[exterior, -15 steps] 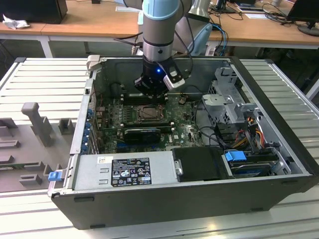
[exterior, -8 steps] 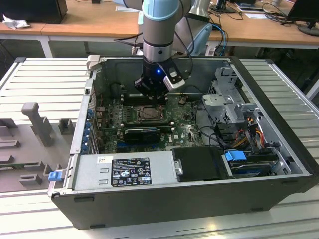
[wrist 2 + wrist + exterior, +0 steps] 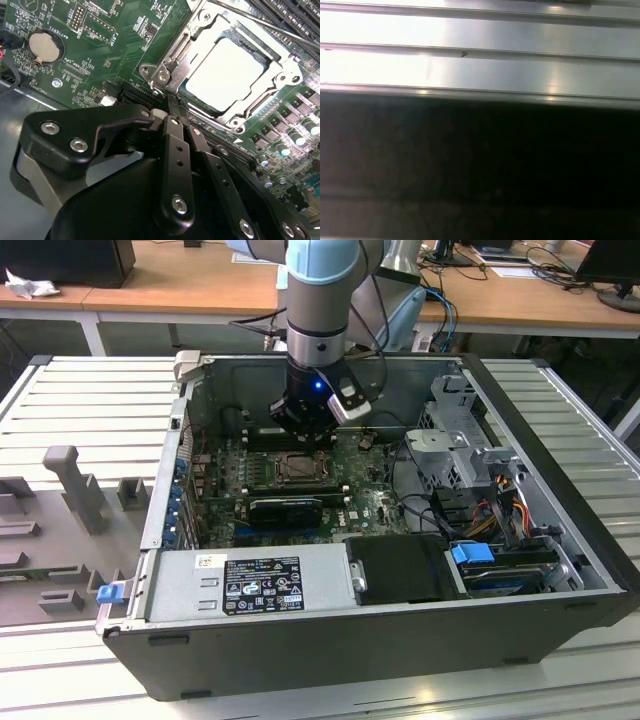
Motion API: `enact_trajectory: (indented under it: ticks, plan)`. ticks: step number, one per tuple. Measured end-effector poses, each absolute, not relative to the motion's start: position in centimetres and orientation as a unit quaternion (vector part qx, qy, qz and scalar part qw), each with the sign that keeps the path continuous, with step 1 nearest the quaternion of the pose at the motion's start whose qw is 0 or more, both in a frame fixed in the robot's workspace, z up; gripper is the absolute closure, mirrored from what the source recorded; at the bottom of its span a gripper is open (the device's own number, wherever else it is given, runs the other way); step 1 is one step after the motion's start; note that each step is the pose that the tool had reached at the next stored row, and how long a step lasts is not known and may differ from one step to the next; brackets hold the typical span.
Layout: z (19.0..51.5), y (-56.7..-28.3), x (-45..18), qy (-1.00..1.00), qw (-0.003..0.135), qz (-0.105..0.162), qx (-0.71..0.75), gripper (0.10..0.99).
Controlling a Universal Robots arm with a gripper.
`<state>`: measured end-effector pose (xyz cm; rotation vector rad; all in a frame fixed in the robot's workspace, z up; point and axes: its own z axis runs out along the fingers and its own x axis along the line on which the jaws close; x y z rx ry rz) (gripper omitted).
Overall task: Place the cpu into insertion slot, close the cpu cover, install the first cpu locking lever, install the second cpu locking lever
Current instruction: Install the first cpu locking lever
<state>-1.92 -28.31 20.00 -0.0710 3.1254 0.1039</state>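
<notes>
Cpu (image 3: 227, 75) seated under closed cover (image 3: 192, 37), at one o'clock from fingers (image 3: 177, 125) pressed together, empty

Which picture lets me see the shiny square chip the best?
The second wrist view. There the cpu sits close up, its pale face showing through the cpu cover lying over it. In the exterior view it is a small dark square on the green board, below the arm.

the arm reaches straight down, its end effector (image 3: 181, 120) pointing downward with fingers (image 3: 172, 150) pressed together.
</notes>
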Motion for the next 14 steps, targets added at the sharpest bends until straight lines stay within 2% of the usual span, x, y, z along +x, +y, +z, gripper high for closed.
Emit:
enact_trajectory:
  ticks: [3,9,14]
  plan:
    - [20.0,-28.3,-1.9,0.999,0.007,0.042,-0.023,0.98]
    - [21.8,-28.3,-1.9,0.999,0.007,0.042,-0.023,0.98]
    - [21.8,-28.8,-1.9,0.999,0.007,0.042,-0.023,0.98]
